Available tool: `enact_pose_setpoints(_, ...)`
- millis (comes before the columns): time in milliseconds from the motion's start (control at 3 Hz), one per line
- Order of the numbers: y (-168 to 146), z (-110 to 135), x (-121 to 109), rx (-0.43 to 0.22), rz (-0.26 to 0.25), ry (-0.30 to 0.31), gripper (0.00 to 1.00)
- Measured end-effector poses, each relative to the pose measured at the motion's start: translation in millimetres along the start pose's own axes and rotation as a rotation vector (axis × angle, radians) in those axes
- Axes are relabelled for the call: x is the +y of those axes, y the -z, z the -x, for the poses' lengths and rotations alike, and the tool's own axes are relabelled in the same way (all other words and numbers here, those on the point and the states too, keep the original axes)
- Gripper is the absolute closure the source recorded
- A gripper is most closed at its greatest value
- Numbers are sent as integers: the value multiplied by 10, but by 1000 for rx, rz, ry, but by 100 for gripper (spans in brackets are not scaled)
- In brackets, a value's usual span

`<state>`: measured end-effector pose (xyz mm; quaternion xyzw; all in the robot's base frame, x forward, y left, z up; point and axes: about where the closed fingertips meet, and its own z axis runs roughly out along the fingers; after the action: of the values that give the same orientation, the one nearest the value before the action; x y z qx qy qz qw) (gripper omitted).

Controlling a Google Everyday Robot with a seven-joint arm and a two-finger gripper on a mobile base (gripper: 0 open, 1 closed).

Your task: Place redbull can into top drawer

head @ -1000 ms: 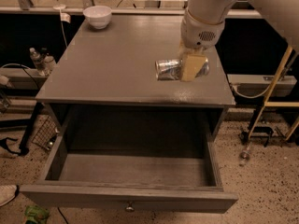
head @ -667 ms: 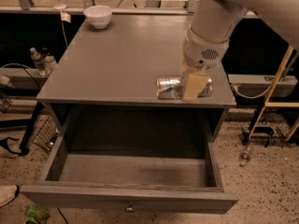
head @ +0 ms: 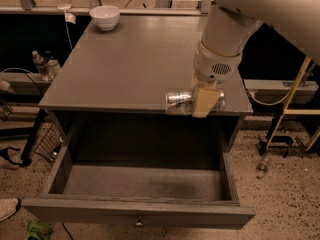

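Note:
The redbull can (head: 180, 101) is a slim silver can lying sideways, held at the front edge of the grey cabinet top (head: 125, 64), right of centre. My gripper (head: 204, 102) comes down from the white arm above and is shut on the can, its tan finger (head: 202, 102) crossing the can's right part. The top drawer (head: 140, 215) is pulled wide open below, with a small round knob (head: 139, 223) on its front panel. Its grey inside holds nothing. The can hangs over the drawer's back right part.
A white bowl (head: 105, 17) stands at the back left of the cabinet top. Bottles (head: 44, 64) stand on a low shelf at left. A wire basket (head: 49, 143) sits on the speckled floor at left. A yellow-framed stand (head: 295, 109) is at right.
My gripper has carried the can from the middle right of the cabinet top toward the front edge, over the open drawer. The drawer and bowl have not moved.

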<state>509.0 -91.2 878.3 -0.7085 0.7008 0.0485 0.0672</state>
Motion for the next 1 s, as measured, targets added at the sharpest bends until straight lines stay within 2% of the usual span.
enact_pose_setpoints(667,-504,277,534,9,26,55,100)
enact_pose_setpoints(1000,-884,411,670,-17,24,66,100)
